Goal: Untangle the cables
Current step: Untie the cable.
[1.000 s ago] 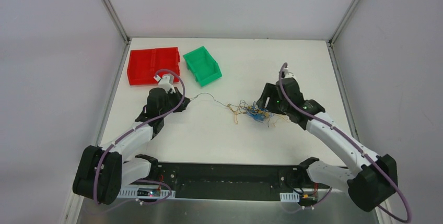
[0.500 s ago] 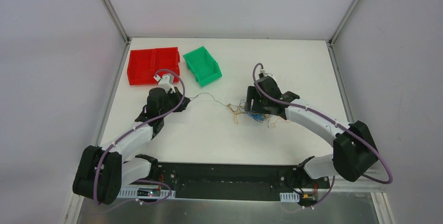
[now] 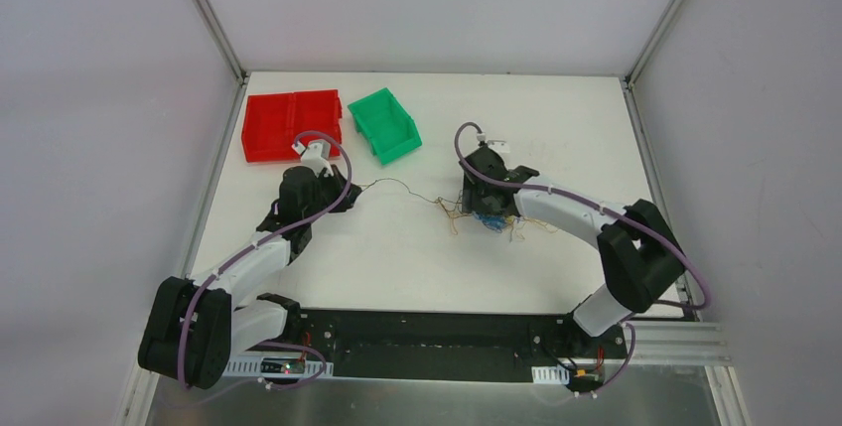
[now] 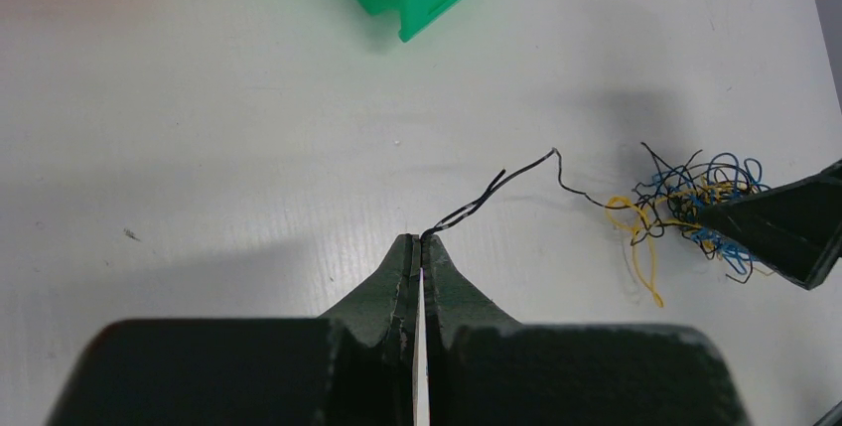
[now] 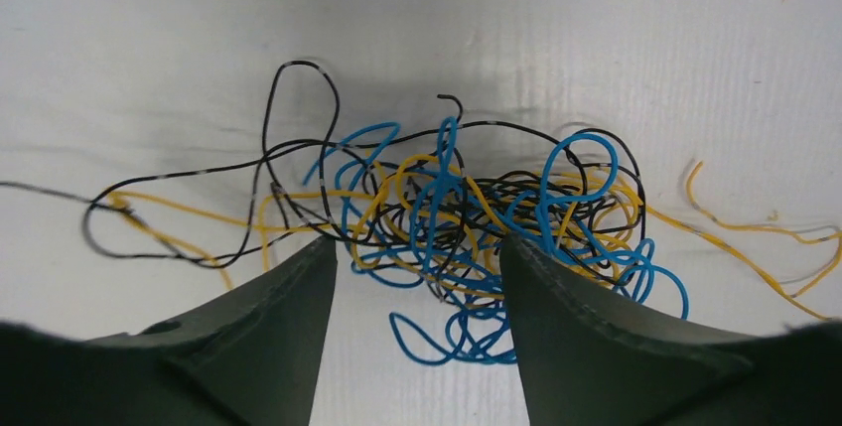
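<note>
Left of centre on the tabletop point(image 3: 397, 267), the left gripper point(image 4: 418, 243) has its jaws pressed fully together, and pinched between the tips is the end of one dark cable point(image 4: 494, 188). From the tips this thin black strand runs slack across the white surface, with a kink partway along, toward the right side of the tabletop. There it joins the rest of the cables point(image 5: 467, 217), a small knotted clump of blue, yellow-orange and black wires lying right of centre, about midway between the near and far edges. The right gripper point(image 5: 415, 247) is down over that clump with its jaws standing well apart. One finger is on each side of the tangle's near part, blue and yellow loops lie in the gap between them, and nothing is clamped. In the right wrist view a black loop sticks out on one side of the clump, and loose yellow-orange ends trail away on the other. Beyond the left gripper, toward the far edge, a green bin point(image 3: 385, 125) sits turned at an angle. Just beside it, nearer the far left corner, is a red divided tray point(image 3: 293, 126).
</note>
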Robot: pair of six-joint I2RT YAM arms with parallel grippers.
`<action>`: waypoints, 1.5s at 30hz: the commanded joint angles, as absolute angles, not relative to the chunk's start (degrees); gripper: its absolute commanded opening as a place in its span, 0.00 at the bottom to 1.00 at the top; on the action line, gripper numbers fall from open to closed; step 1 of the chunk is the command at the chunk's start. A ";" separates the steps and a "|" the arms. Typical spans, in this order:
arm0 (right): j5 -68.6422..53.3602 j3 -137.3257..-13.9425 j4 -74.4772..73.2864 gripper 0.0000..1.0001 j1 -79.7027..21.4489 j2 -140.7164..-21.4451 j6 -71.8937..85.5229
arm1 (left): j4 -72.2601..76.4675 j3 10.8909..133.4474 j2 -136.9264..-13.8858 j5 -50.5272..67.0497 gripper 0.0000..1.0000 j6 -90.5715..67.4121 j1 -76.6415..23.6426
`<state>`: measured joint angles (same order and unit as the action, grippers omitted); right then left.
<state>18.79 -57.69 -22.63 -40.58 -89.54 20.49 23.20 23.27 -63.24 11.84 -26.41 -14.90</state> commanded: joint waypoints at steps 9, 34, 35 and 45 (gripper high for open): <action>34.82 -52.57 -27.19 0.47 -34.43 -86.93 22.47 | 17.02 24.95 -57.15 -4.83 0.00 -25.07 -14.33; 6.68 -41.93 -18.74 0.47 -18.28 -68.65 21.63 | 20.17 22.61 -53.30 0.64 0.17 -22.30 -14.41; 6.04 -42.00 -18.84 0.47 -18.32 -68.42 21.47 | 20.84 22.51 -53.70 2.68 0.21 -22.17 -14.41; 2.03 -42.39 -18.26 0.49 -18.59 -67.78 20.71 | 25.73 25.03 -60.26 14.89 0.65 -20.90 -15.03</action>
<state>4.67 -41.80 -19.51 -18.35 -69.47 21.76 20.82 22.35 -57.19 6.50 -22.41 -14.90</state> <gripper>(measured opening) 0.483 0.615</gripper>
